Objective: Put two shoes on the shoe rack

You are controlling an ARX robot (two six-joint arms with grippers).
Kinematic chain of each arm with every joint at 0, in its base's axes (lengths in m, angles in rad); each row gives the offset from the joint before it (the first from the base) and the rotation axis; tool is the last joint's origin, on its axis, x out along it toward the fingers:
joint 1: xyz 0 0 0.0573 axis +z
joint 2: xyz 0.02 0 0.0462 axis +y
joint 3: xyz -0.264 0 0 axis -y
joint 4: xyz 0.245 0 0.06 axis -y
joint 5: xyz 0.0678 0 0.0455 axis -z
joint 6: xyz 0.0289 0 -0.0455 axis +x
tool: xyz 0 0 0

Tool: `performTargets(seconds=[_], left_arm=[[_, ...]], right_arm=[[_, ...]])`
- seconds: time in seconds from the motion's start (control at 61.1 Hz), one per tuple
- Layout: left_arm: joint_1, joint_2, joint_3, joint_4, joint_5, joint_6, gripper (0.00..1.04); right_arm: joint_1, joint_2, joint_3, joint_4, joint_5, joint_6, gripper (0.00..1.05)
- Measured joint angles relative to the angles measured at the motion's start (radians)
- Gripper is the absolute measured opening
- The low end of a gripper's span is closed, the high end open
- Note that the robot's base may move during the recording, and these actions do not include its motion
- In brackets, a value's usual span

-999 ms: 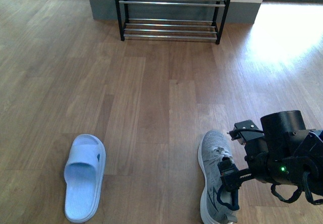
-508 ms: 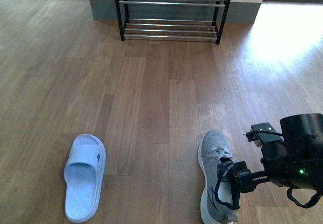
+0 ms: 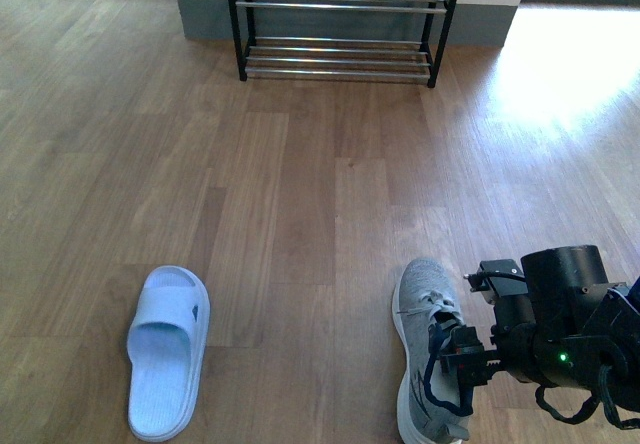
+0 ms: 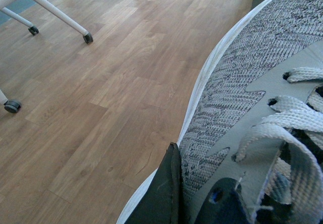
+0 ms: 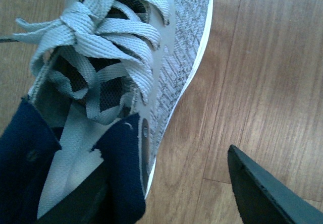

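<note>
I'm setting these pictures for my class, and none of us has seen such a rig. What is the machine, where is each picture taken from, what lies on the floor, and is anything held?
It is a robot with two arms, each ending in a two-fingered gripper. The wide picture comes from a camera on its body: a wooden floor, a pale-blue slide, a grey sneaker and, by the far wall, a shoe rack. The right gripper is open over the sneaker's opening, holding nothing yet. The other two pictures are close-ups from cameras on the wrists, both showing grey knit and laces. Whether the left gripper holds anything cannot be told.
</note>
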Motion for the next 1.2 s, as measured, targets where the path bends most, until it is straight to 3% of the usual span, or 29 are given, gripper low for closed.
performTargets(seconds=[0.262, 0.459, 0.671, 0.983, 1.196], left_arm=[[0.000, 0.000, 0.000, 0.000, 0.000, 0.000, 0.02], [0.000, 0.000, 0.000, 0.000, 0.000, 0.000, 0.02], [0.000, 0.000, 0.000, 0.000, 0.000, 0.000, 0.02], [0.000, 0.000, 0.000, 0.000, 0.000, 0.000, 0.02], [0.000, 0.000, 0.000, 0.000, 0.000, 0.000, 0.02]], right_arm=[[-0.013, -0.002, -0.001, -0.003, 0.006, 0.032, 0.01], [-0.026, -0.033, -0.033, 0.010, 0.018, 0.026, 0.01], [-0.055, -0.228, -0.201, 0.068, 0.012, -0.143, 0.01], [-0.169, -1.131, -0.549, -0.111, -0.156, -0.340, 0.01], [-0.298, -1.672, -0.700, -0.392, -0.311, -0.384, 0.01]])
